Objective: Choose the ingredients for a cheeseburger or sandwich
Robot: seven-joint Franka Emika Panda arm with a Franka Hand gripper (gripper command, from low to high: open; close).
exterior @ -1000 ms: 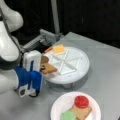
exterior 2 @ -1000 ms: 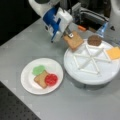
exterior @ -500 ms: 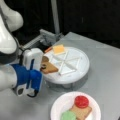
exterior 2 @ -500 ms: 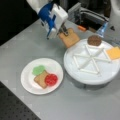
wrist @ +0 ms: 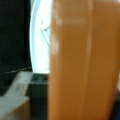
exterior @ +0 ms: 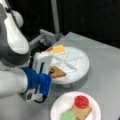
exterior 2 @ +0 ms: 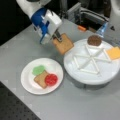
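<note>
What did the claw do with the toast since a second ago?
The claw, shut on the toast square, carried it off the divided tray toward a front view's left. The plate with toast, green disc and red disc stayed put.

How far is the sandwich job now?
Done: on the paper plate lie a toast square, green disc and red disc. In hand: the gripper holds a second toast square beside the divided tray. Left: it is not yet on the plate.
</note>
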